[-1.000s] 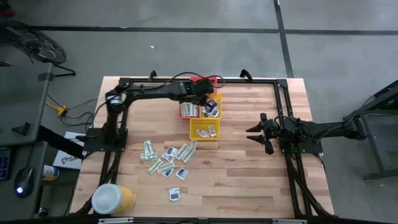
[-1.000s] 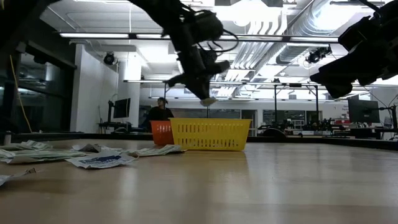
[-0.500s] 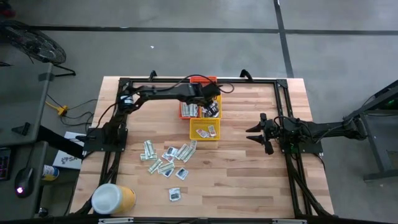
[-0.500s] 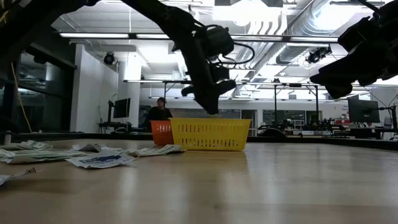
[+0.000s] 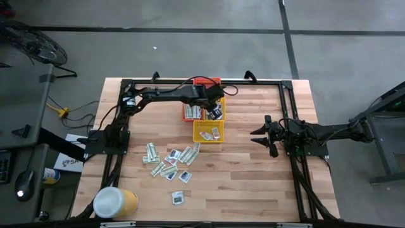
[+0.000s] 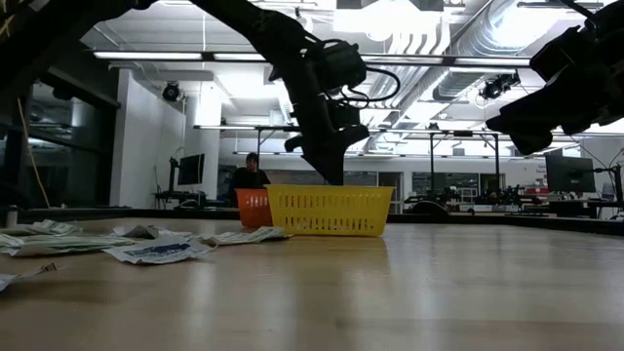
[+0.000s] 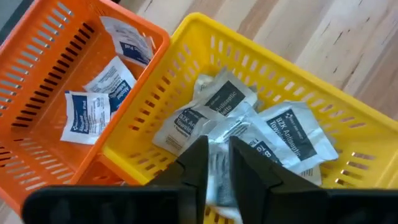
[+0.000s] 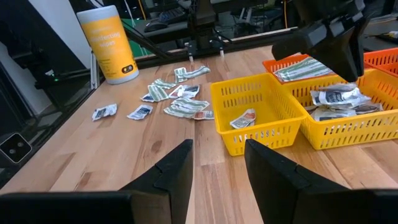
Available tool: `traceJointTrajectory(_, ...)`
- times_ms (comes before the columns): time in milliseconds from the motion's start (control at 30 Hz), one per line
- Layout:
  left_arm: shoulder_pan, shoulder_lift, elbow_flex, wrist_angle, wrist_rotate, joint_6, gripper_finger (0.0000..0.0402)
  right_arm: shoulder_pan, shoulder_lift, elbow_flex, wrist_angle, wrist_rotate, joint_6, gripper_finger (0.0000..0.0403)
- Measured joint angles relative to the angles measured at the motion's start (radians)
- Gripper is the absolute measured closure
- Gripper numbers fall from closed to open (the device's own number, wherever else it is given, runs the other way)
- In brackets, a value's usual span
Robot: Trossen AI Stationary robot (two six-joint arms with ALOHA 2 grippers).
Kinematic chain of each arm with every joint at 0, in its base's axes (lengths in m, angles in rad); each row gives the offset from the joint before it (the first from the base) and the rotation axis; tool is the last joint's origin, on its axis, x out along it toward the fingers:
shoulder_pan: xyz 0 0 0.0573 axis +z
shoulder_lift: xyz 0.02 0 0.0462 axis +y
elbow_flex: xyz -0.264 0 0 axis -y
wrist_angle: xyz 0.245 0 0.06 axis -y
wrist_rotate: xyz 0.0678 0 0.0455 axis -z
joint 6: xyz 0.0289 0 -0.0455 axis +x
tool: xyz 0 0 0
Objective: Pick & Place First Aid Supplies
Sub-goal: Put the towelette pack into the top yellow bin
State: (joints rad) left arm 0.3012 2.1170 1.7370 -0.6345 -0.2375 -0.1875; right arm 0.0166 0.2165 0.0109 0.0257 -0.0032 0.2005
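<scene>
Left claw (image 7: 216, 163): fingers slightly apart, above packets (image 7: 292, 134) in yellow basket (image 7: 186, 37).
Right claw (image 8: 217, 165): apart, far from that basket.

Readable text is thin: the white packets (image 7: 292, 134) in the yellow basket (image 7: 348, 118), left wrist view, carry dark labels starting "BZK Antiseptic", rest too small. Packets (image 7: 79, 116) in the orange basket (image 7: 43, 74) have blue print, illegible. Yellow tub (image 8: 107, 45) at the table's corner has print on its side, also unreadable.
</scene>
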Motion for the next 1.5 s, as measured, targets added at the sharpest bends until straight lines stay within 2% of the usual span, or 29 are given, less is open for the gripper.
traceJointTrajectory(133, 0.000, 0.000, 0.000, -0.037, 0.011, 0.000, 0.0319, 0.000, 0.000, 0.000, 0.000, 0.000, 0.000, 0.0263)
traceJointTrajectory(267, 0.000, -0.024, 0.000, -0.101, 0.024, 0.020, 0.0314, 0.000, 0.000, 0.000, 0.000, 0.000, 0.000, 0.0263)
traceJointTrajectory(533, -0.009, -0.159, -0.091, -0.195, 0.104, 0.084, 0.0314, 0.000, 0.000, 0.000, 0.000, 0.000, 0.000, 0.0263)
traceJointTrajectory(667, -0.023, -0.254, -0.213, -0.239, 0.161, 0.055, 0.0314, 0.000, 0.002, 0.000, 0.000, 0.000, 0.000, 0.0263)
traceJointTrajectory(867, -0.043, -0.434, -0.460, -0.251, 0.272, -0.054, 0.0314, 0.000, 0.003, 0.000, 0.000, 0.000, 0.000, 0.0263)
traceJointTrajectory(1033, -0.049, -0.557, -0.653, -0.247, 0.448, -0.148, 0.0314, 0.000, 0.003, 0.000, 0.000, 0.000, 0.000, 0.0263)
traceJointTrajectory(1200, -0.054, -0.616, -0.821, -0.123, 0.610, -0.224, 0.0311, 0.000, 0.003, 0.000, 0.000, 0.000, 0.000, 0.0263)
traceJointTrajectory(1367, -0.069, -0.619, -0.944, 0.051, 0.731, -0.316, 0.0274, 0.000, 0.005, 0.000, 0.000, 0.000, 0.000, 0.0263)
traceJointTrajectory(1500, -0.095, -0.619, -1.004, 0.114, 0.720, -0.369, 0.0230, 0.000, 0.005, 0.000, 0.000, 0.000, 0.000, 0.0263)
